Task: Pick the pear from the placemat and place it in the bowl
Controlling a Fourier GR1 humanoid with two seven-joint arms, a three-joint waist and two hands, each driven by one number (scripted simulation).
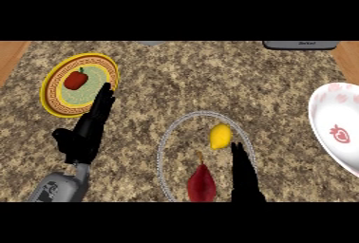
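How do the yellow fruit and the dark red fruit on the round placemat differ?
The yellow fruit is bright yellow; the dark red fruit is deep red. The yellow one is short and oval; the red one is longer, tapering to a thin stem that points up the view. The yellow one lies toward the placemat's far edge, the red one at its near edge, left of the right hand. Neither is held; both rest on the placemat.
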